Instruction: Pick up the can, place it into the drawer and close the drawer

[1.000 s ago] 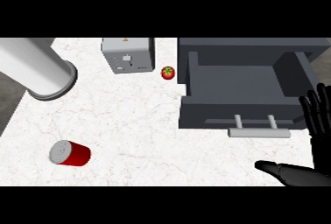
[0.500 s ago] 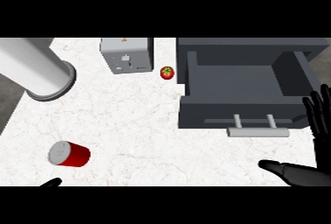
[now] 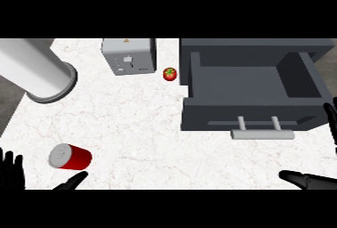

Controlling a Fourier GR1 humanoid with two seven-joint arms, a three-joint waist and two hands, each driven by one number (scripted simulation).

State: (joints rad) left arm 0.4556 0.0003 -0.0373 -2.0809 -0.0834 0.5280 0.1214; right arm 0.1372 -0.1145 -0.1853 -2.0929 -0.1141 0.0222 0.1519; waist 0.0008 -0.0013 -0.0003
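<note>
A red can [image 3: 70, 157] with a silver top stands upright on the white counter at the lower left. My left hand [image 3: 12, 171] rises from the bottom left corner, open, its fingers left of the can and its thumb [image 3: 72, 181] just below it, not touching. The dark grey drawer [image 3: 253, 89] stands pulled open at the right, nothing inside, with a light grey handle [image 3: 262, 132] on its front. My right hand [image 3: 313, 180] shows at the lower right edge, open, its fingers reaching up beside the drawer's front right corner.
A grey toaster [image 3: 128, 56] sits at the back centre, with a small red tomato [image 3: 170, 74] between it and the drawer. A large white cylinder [image 3: 36, 70] stands at the back left. The counter's left edge runs diagonally past it.
My left hand has come up into view at the bottom left, its fingers and thumb now flanking the can. The right hand has moved right, partly out of view.
</note>
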